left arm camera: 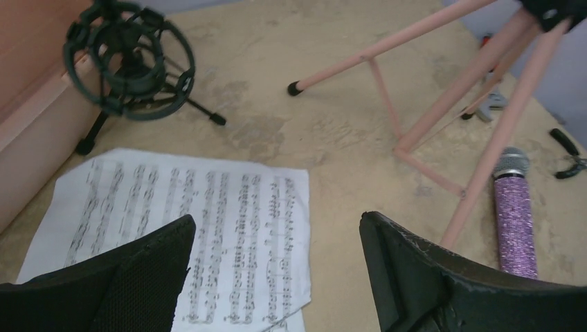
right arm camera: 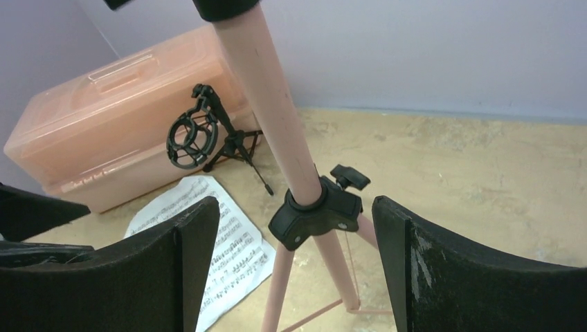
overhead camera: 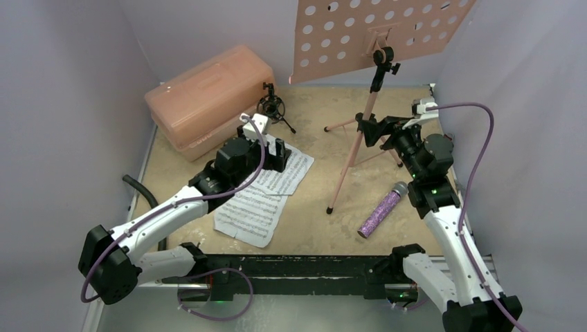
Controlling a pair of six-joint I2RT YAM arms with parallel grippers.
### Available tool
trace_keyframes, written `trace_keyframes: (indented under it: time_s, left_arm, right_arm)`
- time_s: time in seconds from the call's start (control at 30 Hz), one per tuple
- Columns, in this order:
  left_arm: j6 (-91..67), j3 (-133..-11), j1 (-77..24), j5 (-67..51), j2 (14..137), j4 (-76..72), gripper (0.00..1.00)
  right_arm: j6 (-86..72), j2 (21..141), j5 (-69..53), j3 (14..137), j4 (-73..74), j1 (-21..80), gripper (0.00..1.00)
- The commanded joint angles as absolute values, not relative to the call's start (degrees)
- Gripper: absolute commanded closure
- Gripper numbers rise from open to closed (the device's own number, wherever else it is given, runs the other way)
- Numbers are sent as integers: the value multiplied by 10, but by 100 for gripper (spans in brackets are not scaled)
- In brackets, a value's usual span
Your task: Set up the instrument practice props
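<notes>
The pink music stand (overhead camera: 365, 117) stands upright at the back, its perforated desk (overhead camera: 374, 34) at the top. My right gripper (overhead camera: 379, 131) is open, its jaws either side of the stand's black leg hub (right arm camera: 317, 214) without touching. Two white sheet-music pages (overhead camera: 259, 197) lie overlapped on the table. My left gripper (overhead camera: 277, 153) is open just above the upper page (left arm camera: 208, 221). The glittery purple microphone (overhead camera: 382, 209) lies to the right of the stand's front leg and also shows in the left wrist view (left arm camera: 513, 214). The black shock-mount tripod (overhead camera: 272, 107) stands beside the case.
A big pink plastic case (overhead camera: 208, 100) sits at the back left against the wall. Purple walls close in both sides and the back. Red-handled tools (left arm camera: 493, 104) lie behind the stand's legs. A black hose (overhead camera: 142, 194) lies at the left edge.
</notes>
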State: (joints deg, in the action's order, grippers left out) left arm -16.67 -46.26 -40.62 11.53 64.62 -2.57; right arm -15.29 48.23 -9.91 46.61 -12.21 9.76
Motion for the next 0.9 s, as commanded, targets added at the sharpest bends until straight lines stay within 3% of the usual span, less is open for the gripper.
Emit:
trace_keyframes:
  time_s: [0.0, 0.2, 0.47, 0.87]
  left_arm:
    - [-105, -501, -404, -21, 667, -108, 13]
    - [-154, -511, -409, -158, 764, -215, 17]
    - [-180, -592, -471, -219, 912, -312, 18]
    - [-175, -677, -497, -167, 1024, -323, 27]
  right_arm:
    - [-184, 468, -74, 476, -66, 100, 17]
    - [-236, 478, -59, 472, -23, 99, 17]
    - [-254, 496, -94, 463, -51, 99, 16]
    - [-260, 552, -69, 481, -56, 100, 15]
